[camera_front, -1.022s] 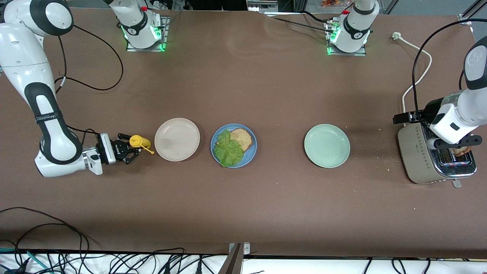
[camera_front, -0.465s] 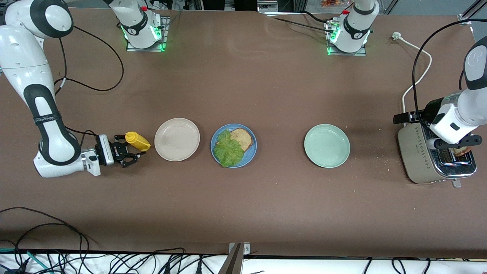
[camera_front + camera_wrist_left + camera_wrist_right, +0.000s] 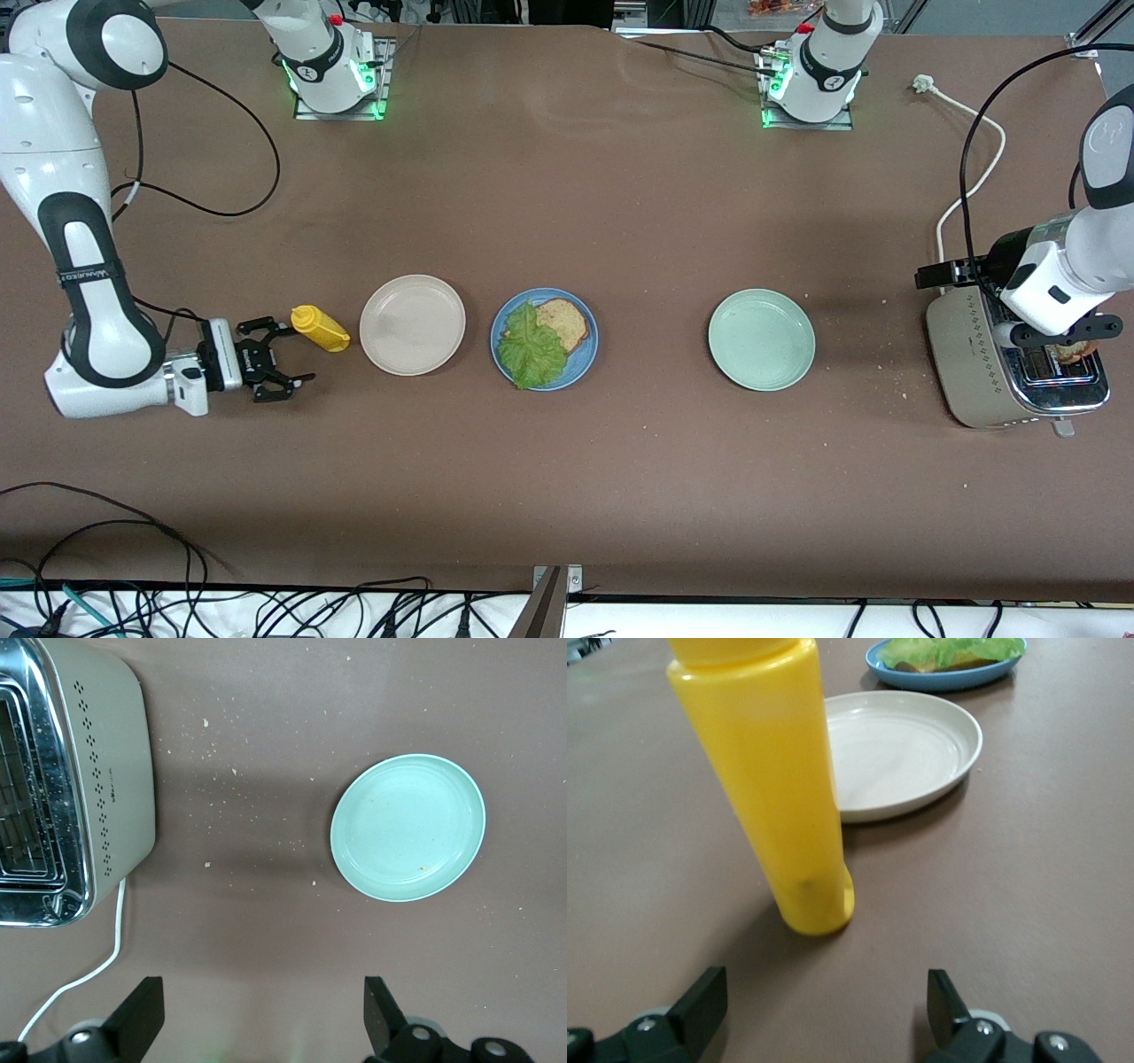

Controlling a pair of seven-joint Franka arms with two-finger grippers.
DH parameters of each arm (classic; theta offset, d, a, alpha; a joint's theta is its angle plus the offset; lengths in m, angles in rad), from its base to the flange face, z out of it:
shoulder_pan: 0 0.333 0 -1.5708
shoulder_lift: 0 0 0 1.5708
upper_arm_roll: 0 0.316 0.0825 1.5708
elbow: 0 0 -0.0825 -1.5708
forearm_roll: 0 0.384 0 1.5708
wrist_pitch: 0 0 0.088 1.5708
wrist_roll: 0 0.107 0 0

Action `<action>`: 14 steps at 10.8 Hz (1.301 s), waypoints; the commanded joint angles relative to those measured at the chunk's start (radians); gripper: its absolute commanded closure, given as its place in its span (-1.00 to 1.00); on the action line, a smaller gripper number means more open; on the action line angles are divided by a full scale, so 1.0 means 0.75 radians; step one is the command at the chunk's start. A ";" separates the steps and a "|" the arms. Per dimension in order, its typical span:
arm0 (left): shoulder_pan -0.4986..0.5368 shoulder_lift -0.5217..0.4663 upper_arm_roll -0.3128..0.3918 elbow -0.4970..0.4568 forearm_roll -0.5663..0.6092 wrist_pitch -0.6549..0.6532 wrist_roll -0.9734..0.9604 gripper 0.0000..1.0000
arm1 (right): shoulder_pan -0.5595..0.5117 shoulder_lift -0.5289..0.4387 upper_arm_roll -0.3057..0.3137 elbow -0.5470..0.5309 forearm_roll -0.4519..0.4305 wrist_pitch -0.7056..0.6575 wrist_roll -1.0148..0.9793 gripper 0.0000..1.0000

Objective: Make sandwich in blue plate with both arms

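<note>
Item: sandwich (image 3: 542, 341) half-built on blue plate (image 3: 585, 354).
Our right gripper (image 3: 282, 359) and left gripper (image 3: 1063, 332), both agape and empty; mustard bottle (image 3: 320, 328) could topple if clipped.

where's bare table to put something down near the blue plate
Bare table runs between the blue plate and green plate. Toward the right arm it is crowded: beige plate, yellow bottle and open right gripper.
</note>
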 commanded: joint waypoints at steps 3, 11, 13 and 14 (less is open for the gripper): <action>0.004 -0.006 -0.004 0.000 0.035 -0.005 0.026 -0.98 | -0.008 -0.124 0.011 0.089 -0.149 -0.027 0.018 -1.00; 0.004 -0.006 -0.004 0.000 0.035 -0.005 0.026 -0.98 | 0.111 -0.509 -0.064 -0.030 -0.284 -0.045 0.699 -1.00; 0.004 -0.008 -0.004 0.000 0.035 -0.005 0.024 -0.98 | 0.121 -0.560 -0.064 -0.030 -0.296 -0.084 0.915 -1.00; 0.004 -0.006 -0.004 0.000 0.035 -0.005 0.026 -0.98 | 0.145 -0.605 -0.068 -0.030 -0.298 -0.082 1.014 -1.00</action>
